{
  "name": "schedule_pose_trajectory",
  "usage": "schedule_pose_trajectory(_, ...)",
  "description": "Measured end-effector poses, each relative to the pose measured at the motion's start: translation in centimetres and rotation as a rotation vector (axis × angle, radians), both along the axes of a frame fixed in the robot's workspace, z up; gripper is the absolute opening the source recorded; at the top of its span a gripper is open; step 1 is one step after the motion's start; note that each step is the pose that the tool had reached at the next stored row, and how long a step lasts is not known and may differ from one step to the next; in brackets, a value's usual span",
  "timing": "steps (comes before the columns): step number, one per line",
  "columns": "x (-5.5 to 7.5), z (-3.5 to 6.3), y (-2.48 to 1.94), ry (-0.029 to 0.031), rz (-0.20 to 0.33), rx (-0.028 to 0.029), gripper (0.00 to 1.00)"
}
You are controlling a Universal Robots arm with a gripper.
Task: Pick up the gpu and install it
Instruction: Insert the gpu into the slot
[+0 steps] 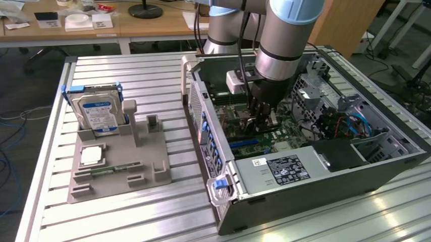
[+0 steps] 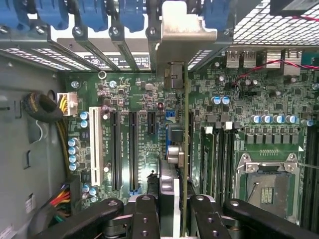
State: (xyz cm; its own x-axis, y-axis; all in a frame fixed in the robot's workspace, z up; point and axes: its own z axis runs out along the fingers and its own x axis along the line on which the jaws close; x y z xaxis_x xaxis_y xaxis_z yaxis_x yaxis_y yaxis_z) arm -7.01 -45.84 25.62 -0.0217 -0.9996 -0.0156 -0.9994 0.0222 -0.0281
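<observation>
- The jaws of the gripper (image 2: 175,211) are clamped on the card (image 2: 185,149), held edge-on above the motherboard (image 2: 259,99) inside the computer case (image 1: 377,174).
- Risk — the card edge misses its slot and scrapes neighbouring parts.
- Its metal bracket (image 2: 183,25) could snag the case's rear wall — a tilted card would cause it.

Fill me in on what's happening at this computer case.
The arm has reached down into the open computer case, and its gripper is shut on the gpu, held edge-on above the motherboard. The card's metal bracket sits at the rear slot openings. A hard drive stands on the grey fixture beside the case.
</observation>
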Motion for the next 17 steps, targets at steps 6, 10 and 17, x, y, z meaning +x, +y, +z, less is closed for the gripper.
schedule_pose_trajectory(6,-0.3,-0.82,0.0,0.0,0.0,0.0001,0.29)
schedule_pose_trajectory(10,-0.6,-1.31,0.0,0.0,0.0,0.0,0.29)
schedule_pose_trajectory(17,-1.0,-2.12,0.0,-0.0001,0.0,0.0001,0.29)
